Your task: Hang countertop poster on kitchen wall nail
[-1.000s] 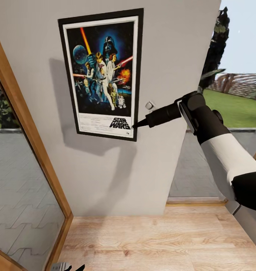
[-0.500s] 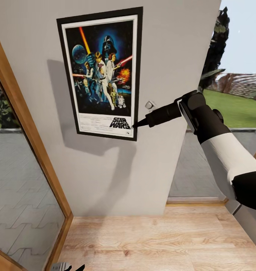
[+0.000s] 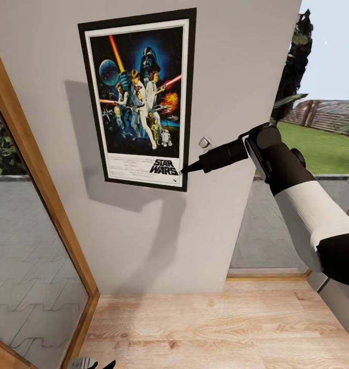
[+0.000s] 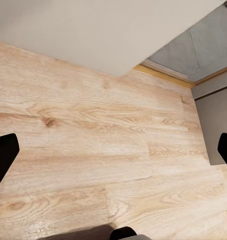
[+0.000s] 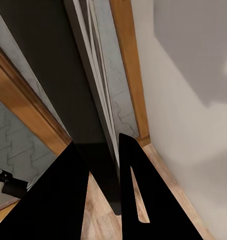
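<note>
The right arm [image 3: 297,195] was a thick tube with a white forearm between black sections, narrowing past a rounded black wrist into a slim black gripper [image 3: 187,169] with pointed, wedge-shaped fingers [image 5: 138,195]. The left gripper's [image 4: 113,150] fingertips [image 4: 3,155] were matte black.

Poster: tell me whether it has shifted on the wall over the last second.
Barely. Relative to the door frame, the poster sits about where it was, wobbling only slightly, its lower corner pinched in the right hand.
</note>
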Robot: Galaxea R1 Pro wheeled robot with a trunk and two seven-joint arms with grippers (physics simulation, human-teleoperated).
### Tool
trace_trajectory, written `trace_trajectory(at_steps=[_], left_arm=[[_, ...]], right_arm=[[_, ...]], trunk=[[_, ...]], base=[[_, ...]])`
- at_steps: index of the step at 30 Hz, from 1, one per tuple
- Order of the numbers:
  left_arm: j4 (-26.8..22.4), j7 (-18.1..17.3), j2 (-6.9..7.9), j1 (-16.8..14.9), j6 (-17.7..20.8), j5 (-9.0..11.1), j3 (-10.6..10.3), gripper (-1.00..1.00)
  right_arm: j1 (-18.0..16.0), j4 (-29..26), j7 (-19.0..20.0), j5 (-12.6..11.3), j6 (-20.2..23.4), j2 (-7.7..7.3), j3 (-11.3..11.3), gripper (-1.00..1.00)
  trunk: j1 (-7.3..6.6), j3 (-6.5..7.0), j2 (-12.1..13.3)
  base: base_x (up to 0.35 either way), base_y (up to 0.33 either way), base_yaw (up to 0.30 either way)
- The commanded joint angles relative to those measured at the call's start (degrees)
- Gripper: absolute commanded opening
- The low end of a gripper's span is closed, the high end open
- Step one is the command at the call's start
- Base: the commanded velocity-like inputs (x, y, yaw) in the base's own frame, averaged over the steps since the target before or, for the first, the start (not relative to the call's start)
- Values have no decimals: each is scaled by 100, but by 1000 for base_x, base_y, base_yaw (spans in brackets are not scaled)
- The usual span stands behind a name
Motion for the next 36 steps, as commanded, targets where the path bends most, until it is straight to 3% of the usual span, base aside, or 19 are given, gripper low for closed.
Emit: trace_trajectory(at_steps=[1,26,36], left_arm=[[0,-8,1,-5,-32,36,-48,100],[0,-10,1,-5,-32,42,-40,100],[0,-9,1,-5,-32,42,-40,100]], right_arm=[[-8,-5,50,40,55,-2,2,-100],[-8,-7,62,12,47,-2,10,-100],[1,-7,495,-2,31,-2,-5,-100]], trunk=[[4,-13,-13],[4,-13,-13],[4,-13,-13]], base=[[0,0,0],[0,0,0],[0,0,0]])
